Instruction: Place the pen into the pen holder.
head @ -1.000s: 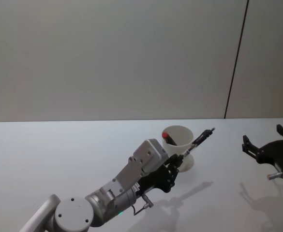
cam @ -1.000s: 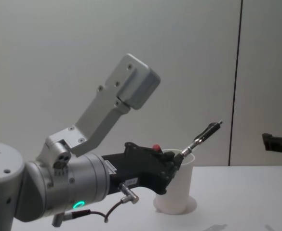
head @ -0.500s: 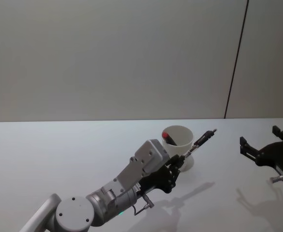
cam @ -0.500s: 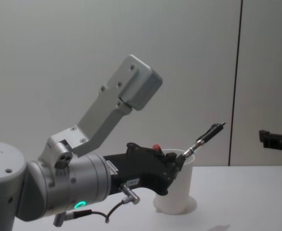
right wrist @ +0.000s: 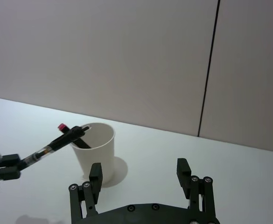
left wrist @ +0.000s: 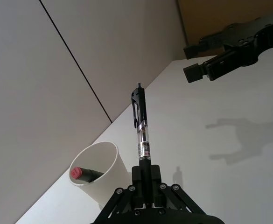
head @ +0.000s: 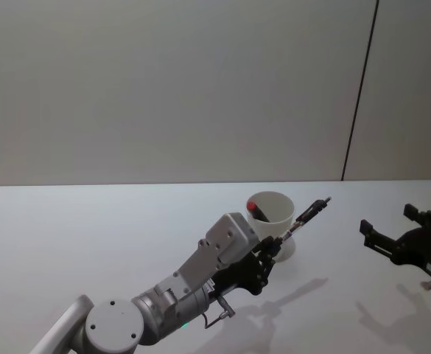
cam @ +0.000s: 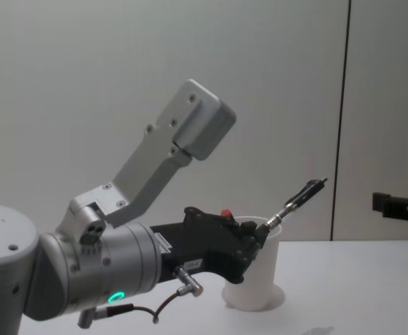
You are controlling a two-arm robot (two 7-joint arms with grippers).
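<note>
Left gripper [head: 270, 248] [left wrist: 145, 173] [cam: 259, 234] sits just beside the paper cup [head: 272, 208] [left wrist: 103, 163] [right wrist: 96, 154] [cam: 256, 279], on its near left side in the head view. Its jaws are closed tight on the lower end of the pen [head: 305, 216] [left wrist: 142, 135] [right wrist: 57, 144] [cam: 300, 197].

The pen is clear-barrelled with a black clip end. It is off the tabletop [head: 90, 236] and tilted up and away toward the right, with the clip end in the air higher than the cup rim. We see it outside the cup, not inside. In the head view it crosses in front of the cup's right edge. We cannot tell if it touches the rim.

The cup stands upright on the tabletop, near the middle and slightly right. 1 red-capped marker [head: 253, 208] [left wrist: 82, 173] [cam: 226, 213] is inside it, leaning on the left side of the rim with the cap poking out.

Right gripper [head: 387, 219] [right wrist: 139, 167] hangs above the tabletop well apart from the cup, over on the right. Its jaws are spread wide and hold nothing, and its 2 fingers point toward the cup. We see its shadow on the tabletop below it.

Behind is a plain wall [head: 163, 88] with 1 dark vertical seam [head: 359, 96].
</note>
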